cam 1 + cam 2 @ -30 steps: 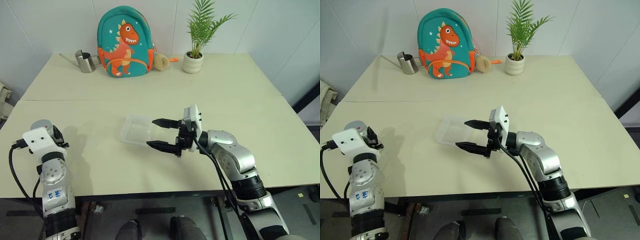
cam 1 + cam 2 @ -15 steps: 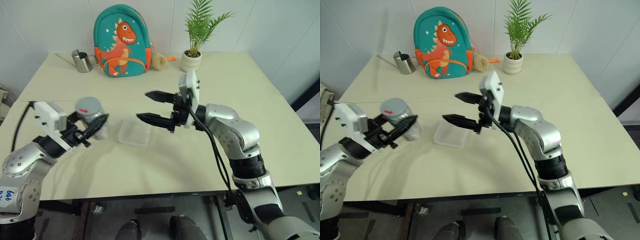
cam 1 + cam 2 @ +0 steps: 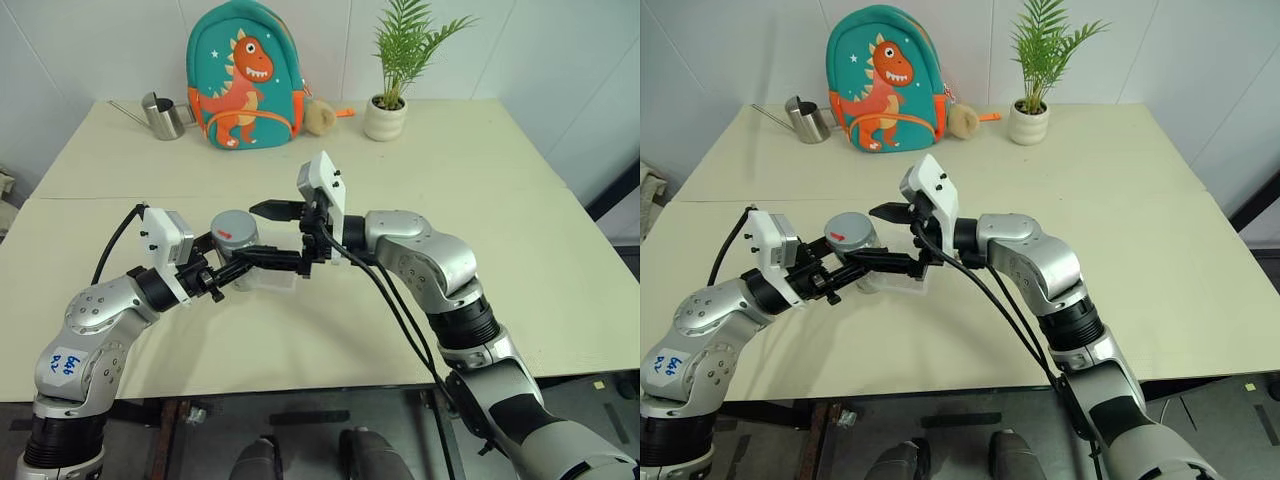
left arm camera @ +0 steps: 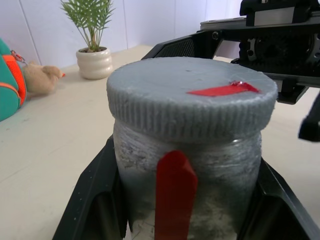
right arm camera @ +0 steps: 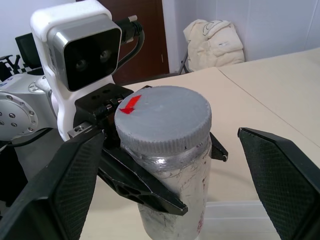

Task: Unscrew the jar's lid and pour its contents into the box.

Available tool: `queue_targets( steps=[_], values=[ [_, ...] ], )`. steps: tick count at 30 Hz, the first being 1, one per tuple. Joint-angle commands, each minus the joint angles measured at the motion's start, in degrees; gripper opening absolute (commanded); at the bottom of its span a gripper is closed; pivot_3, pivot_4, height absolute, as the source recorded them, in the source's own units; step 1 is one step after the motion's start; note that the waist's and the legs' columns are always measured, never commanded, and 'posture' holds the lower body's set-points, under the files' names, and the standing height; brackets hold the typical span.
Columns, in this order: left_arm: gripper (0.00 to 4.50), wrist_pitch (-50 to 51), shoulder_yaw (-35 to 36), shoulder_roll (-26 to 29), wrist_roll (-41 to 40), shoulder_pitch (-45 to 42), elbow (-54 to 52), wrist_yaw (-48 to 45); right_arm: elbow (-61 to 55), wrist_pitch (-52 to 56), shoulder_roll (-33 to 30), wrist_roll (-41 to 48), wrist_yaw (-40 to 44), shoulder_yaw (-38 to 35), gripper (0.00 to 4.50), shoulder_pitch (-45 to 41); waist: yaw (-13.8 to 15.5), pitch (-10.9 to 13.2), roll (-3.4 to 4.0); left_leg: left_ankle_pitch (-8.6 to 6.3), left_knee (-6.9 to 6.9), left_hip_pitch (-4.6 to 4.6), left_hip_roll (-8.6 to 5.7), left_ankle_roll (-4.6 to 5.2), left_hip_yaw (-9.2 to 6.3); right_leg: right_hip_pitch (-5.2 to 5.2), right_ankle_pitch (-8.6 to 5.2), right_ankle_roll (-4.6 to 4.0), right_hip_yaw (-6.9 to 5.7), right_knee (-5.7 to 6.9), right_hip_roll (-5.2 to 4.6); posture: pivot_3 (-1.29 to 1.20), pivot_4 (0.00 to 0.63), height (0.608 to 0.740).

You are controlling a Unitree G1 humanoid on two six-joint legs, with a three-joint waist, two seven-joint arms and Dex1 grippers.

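Note:
The silvery-grey jar [image 4: 210,165], with a red mark on its side, is held upright above the table, and my left gripper [image 3: 238,262] is shut on its body. Its grey lid [image 5: 162,117], with a red mark on top, is still on the jar. My right gripper [image 3: 252,236] is open, one black finger on each side of the lid and clear of it. The clear box [image 3: 278,279] lies on the table just behind and below both grippers, partly covered by them. The contents are hidden inside the jar.
At the table's far edge stand a teal dinosaur backpack [image 3: 243,75], a steel watering can [image 3: 165,117], a small plush toy [image 3: 320,118] and a potted plant [image 3: 388,110]. A seam [image 3: 480,195] runs across the table.
My left arm swung the jar up and to the right, from the table's left edge to the middle. The open right gripper moved left and rose until its fingers flanked the lid.

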Motion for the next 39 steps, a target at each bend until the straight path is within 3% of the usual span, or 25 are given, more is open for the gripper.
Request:
queue_targets(
  steps=[1, 10, 13, 17, 18, 23, 32, 35, 39],
  values=[
    [2.02, -1.34, 0.28, -0.34, 0.42, -0.75, -0.79, -0.59, -0.48, -1.54, 1.46, -0.45, -0.36, -0.36, 4.50, -1.75, -0.01, 0.00, 0.00, 0.01, 0.03, 0.03, 0.00, 0.01, 0.03, 0.00, 0.00, 0.00, 0.00, 0.07, 0.01, 0.00, 0.150, 0.740],
    [2.02, -1.89, -0.74, -1.43, 1.51, -0.56, -0.04, -1.18, -0.49, -1.78, 2.71, -0.41, -1.44, -2.09, 4.50, -2.20, 0.03, 0.00, 0.00, 0.05, 0.17, 0.04, -0.01, 0.01, 0.03, -0.02, 0.00, 0.00, -0.01, 0.22, 0.01, 0.00, 0.150, 0.740],
    [2.02, -1.93, -0.71, -1.75, 1.68, -0.60, -0.08, -1.27, -0.43, -1.61, 2.84, -0.13, -1.50, -2.31, 3.90, -2.23, 0.01, 0.00, 0.00, 0.05, 0.17, 0.03, -0.01, 0.01, 0.04, -0.04, 0.01, 0.01, -0.01, 0.22, 0.01, 0.00, 0.150, 0.740],
    [2.02, -2.08, -0.87, -2.06, 1.89, -0.75, 0.07, -1.14, -0.83, -1.91, 2.88, 0.06, -0.65, -2.02, 2.60, -1.86, 0.03, 0.00, 0.00, 0.05, 0.17, 0.04, 0.00, 0.01, 0.04, -0.05, 0.01, 0.01, -0.02, 0.25, 0.02, 0.00, 0.150, 0.740],
    [2.02, -2.09, -0.91, -2.13, 1.86, -0.86, 0.09, -1.07, -0.96, -1.93, 2.96, 0.22, -0.48, -2.06, 2.52, -1.77, 0.03, 0.00, 0.00, 0.05, 0.17, 0.04, 0.00, 0.01, 0.04, -0.05, 0.01, 0.01, -0.02, 0.25, 0.02, 0.00, 0.150, 0.740],
    [2.02, -2.22, -0.69, -2.42, 1.62, -1.02, 0.15, -0.98, -1.18, -2.19, 3.16, 0.31, -0.06, -1.95, 2.53, -1.50, 0.01, 0.00, 0.00, 0.05, 0.18, 0.04, 0.00, 0.01, 0.05, -0.05, 0.01, 0.01, -0.02, 0.25, 0.02, 0.00, 0.150, 0.740],
    [2.02, 5.56, -0.93, -0.21, -10.02, -8.28, 1.36, -10.67, 2.16, -7.87, -3.40, 5.91, 24.55, -1.87, 2.53, -5.28, 0.11, 0.00, 0.00, 0.04, 0.34, 0.01, -0.04, 0.03, 0.06, 0.00, 0.06, 0.11, -0.10, 0.25, 0.04, 0.00, 0.150, 0.740],
    [2.02, 10.75, -1.81, 1.59, -15.29, -10.05, -0.48, -14.34, 5.68, -8.50, -4.66, 5.82, 29.11, -1.76, 2.53, -8.72, -0.23, 0.01, 0.01, 0.05, 0.41, 0.06, -0.01, 0.04, 0.13, -0.01, 0.07, 0.13, -0.03, 0.37, 0.10, 0.00, 0.150, 0.740],
    [2.02, 12.31, -1.70, 3.05, -15.85, -10.31, -0.88, -16.13, 8.22, -9.70, -4.73, 4.73, 30.36, -1.89, 2.53, -10.14, -0.24, 0.01, 0.01, 0.05, 0.41, 0.11, 0.09, 0.03, 0.13, -0.01, 0.07, 0.12, -0.02, 0.41, 0.19, 0.00, 0.150, 0.740]
  ],
)
